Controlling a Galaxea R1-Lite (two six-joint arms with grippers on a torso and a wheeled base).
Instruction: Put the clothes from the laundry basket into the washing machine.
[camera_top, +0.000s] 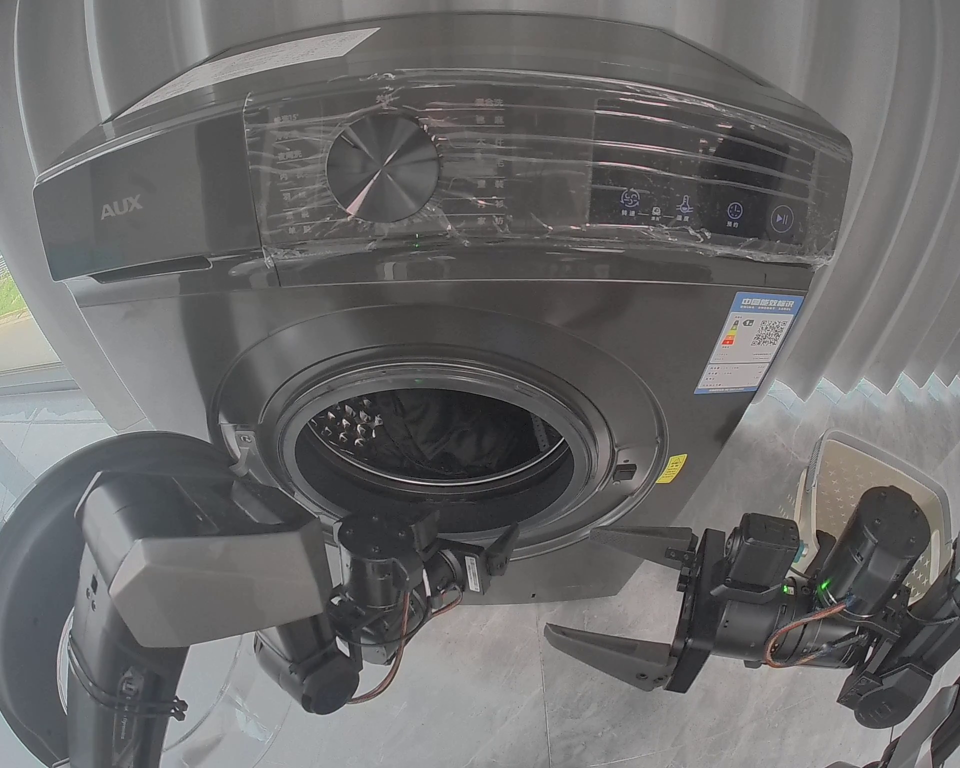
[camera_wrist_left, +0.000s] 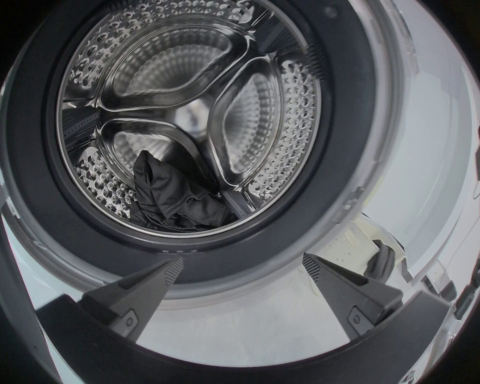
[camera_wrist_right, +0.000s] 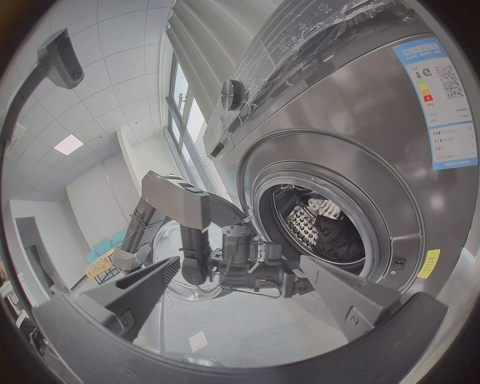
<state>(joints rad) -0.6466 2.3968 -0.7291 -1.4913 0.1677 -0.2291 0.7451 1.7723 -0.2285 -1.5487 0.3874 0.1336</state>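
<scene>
Grey steel washing machine (camera_top: 450, 330) takes up most of the head view, its round door (camera_top: 40, 560) swung open at the lower left. Perforated steel drum (camera_wrist_left: 190, 110) is exposed through the dark gasket ring. Pale laundry basket (camera_top: 850, 480) stands on the floor at the lower right, beside the machine's front corner; the right arm hides most of its inside, so cannot tell whether clothes remain in it. Black garment (camera_wrist_left: 170, 197) lies crumpled at the bottom of the drum, the one item seen inside. Left gripper (camera_wrist_left: 240, 260) hangs just in front of the drum mouth, fingers spread wide, nothing between them. Right gripper (camera_top: 572, 583) sits at the lower centre-right, between door opening and basket, also spread wide and empty. Judgement: one load is delivered and the step in hand is going for the next piece. Next move calls for an arm to turn to the basket, confirm cloth there, pinch a fold, then carry it through the gasket ring without snagging.
</scene>
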